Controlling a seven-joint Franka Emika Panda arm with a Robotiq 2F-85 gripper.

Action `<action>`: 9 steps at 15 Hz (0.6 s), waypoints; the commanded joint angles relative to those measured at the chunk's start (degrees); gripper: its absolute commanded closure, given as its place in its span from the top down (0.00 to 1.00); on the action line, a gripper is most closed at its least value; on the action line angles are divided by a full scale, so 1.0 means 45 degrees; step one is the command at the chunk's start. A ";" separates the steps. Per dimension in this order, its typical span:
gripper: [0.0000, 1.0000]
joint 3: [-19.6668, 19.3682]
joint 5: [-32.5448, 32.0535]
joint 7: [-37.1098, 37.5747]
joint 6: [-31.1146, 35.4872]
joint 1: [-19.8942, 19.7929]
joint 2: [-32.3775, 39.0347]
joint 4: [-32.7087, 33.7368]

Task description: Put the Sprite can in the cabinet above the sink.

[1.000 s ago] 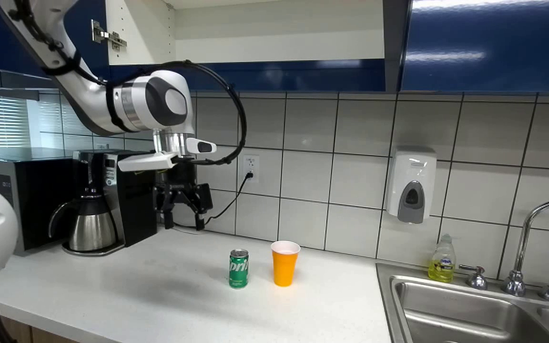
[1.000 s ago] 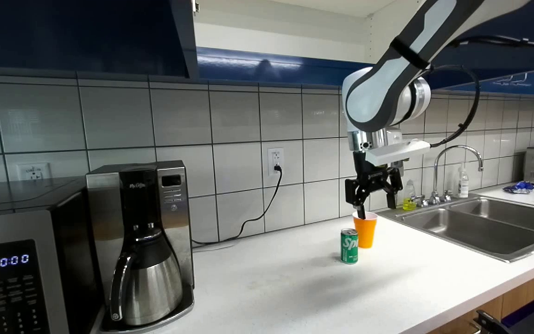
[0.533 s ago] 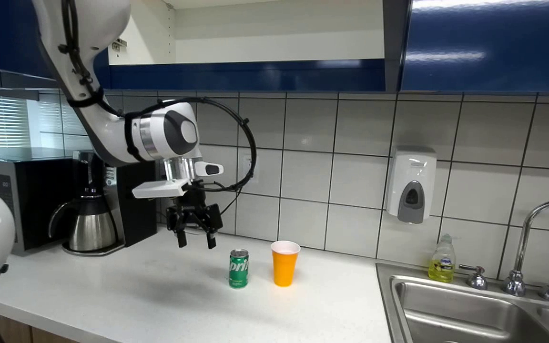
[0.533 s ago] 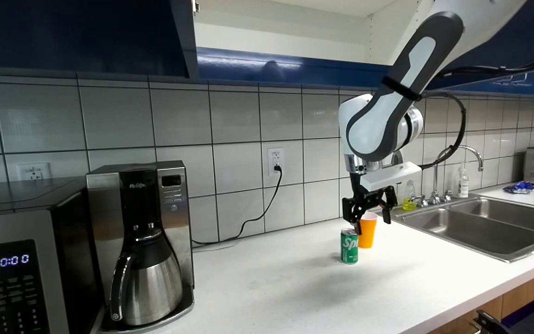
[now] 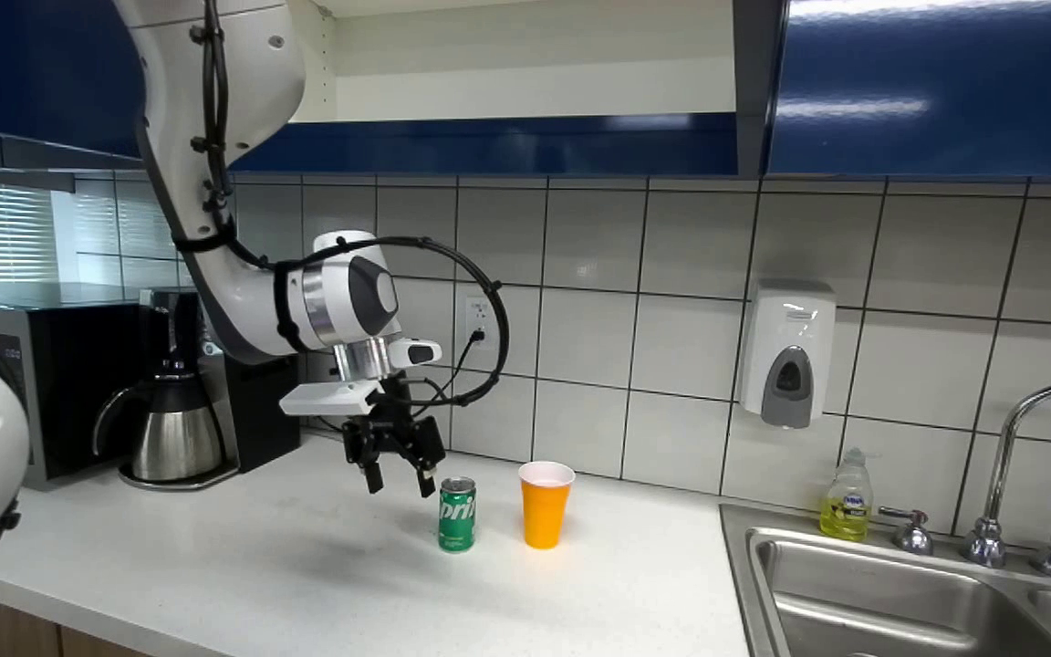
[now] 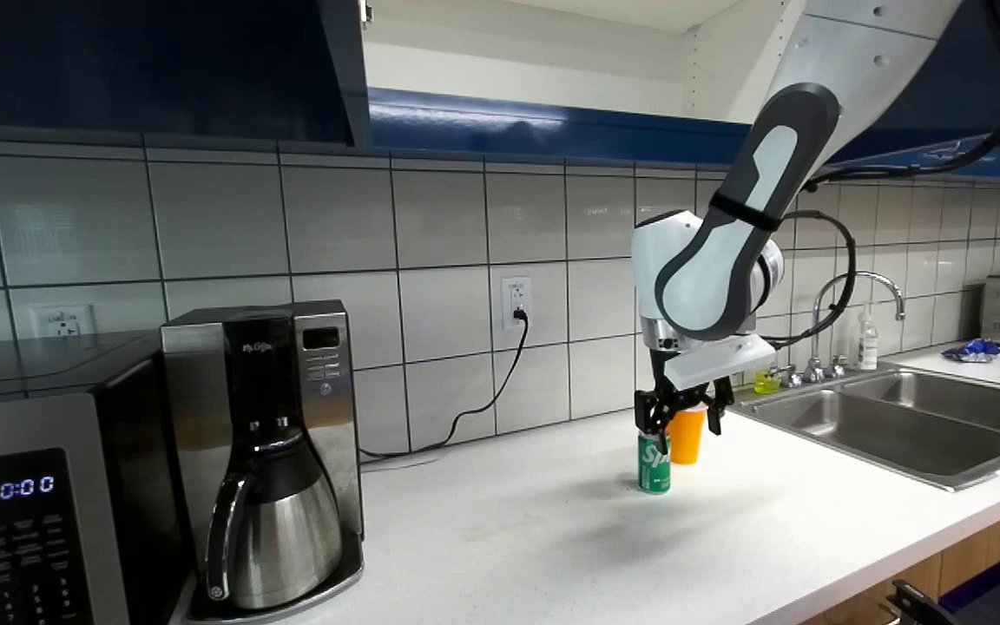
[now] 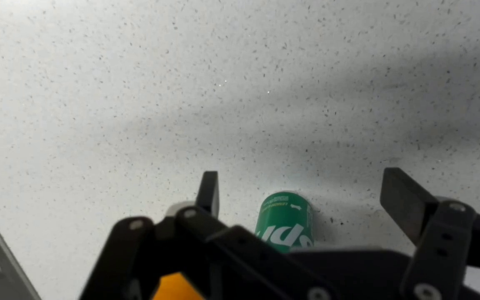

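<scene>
Pincer (image 5: 400,482) lower than before, spread wide, near the Sprite can (image 5: 457,518), "pri" legible.

A gap wider than the Sprite can (image 7: 286,218) is left between the parted fingers (image 7: 210,193) of the gripper (image 5: 400,484). Room is narrowed by the orange cup (image 5: 545,511) just beside the can; from the coffee maker (image 6: 264,458) the can is separated by broad counter (image 6: 474,529). The open cabinet (image 5: 535,82) is edged below by a blue rail (image 5: 507,146).

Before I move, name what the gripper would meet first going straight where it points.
Probably the white countertop. The open gripper points roughly down, and in the wrist view the Sprite can appears between its fingers, unheld. Depth is unclear; the can might come first.
</scene>
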 commanded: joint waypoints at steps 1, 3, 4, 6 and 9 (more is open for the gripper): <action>1.00 -0.0572 -0.0879 0.0986 0.0820 0.0270 0.0998 0.0589; 1.00 -0.0960 -0.1249 0.1304 0.1250 0.0463 0.1454 0.0813; 1.00 -0.1162 -0.1380 0.1424 0.1461 0.0578 0.1648 0.0908; 1.00 -0.1608 -0.1649 0.1663 0.1822 0.0853 0.2036 0.1114; 1.00 -0.2010 -0.2505 0.2326 0.2270 0.1033 0.2598 0.1539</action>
